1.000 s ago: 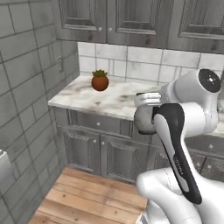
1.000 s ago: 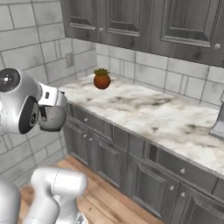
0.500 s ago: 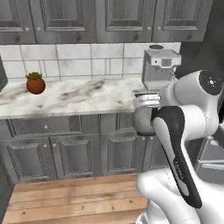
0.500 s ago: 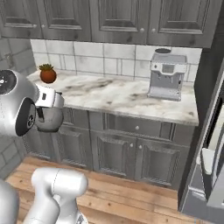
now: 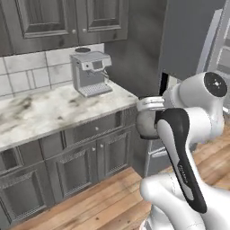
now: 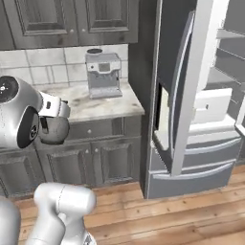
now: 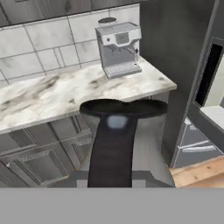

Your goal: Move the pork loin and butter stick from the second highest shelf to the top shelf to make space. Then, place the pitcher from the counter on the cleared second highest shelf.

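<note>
fridge shelves (image 6: 229, 36) cut off at edge, contents unseen

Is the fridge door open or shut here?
Open. In the right base view the fridge door stands swung out edge-on, with interior shelves visible behind it.

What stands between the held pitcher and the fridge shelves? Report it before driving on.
The open fridge door does. In the right base view it juts out between the pitcher, on its left, and the fridge shelves, on its right. The pitcher probably has to go round it.
</note>
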Tool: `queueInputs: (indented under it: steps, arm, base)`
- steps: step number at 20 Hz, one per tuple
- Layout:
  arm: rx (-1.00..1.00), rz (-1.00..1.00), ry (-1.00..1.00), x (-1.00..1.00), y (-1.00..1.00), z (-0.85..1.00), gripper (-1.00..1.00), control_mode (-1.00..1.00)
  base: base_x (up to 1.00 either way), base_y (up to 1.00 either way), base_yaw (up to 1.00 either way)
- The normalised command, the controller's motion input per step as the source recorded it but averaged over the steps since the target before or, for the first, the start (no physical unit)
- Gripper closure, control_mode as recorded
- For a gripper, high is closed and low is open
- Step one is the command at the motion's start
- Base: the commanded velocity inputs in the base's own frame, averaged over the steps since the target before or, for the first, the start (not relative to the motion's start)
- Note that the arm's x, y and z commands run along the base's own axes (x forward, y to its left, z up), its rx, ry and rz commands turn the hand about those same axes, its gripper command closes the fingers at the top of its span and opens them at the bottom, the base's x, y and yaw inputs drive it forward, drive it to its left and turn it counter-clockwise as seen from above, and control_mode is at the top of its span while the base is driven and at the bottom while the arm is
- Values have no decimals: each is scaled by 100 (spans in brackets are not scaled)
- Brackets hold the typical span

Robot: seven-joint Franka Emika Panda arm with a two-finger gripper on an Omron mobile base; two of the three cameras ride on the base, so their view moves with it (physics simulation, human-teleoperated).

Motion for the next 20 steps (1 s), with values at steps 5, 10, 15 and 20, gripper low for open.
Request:
queueInputs:
  steps: [5,10,15,20]
  arm:
    - [0,0,0,0,0,0,100,100]
    - [0,0,0,0,0,0,100,100]
    - [0,0,0,0,0,0,100,100]
    - [0,0,0,0,0,0,100,100]
  base:
    - [3,-21,-69]
    - [32,-38,-59]
    - [66,-41,-47]
    - [92,-45,-33]
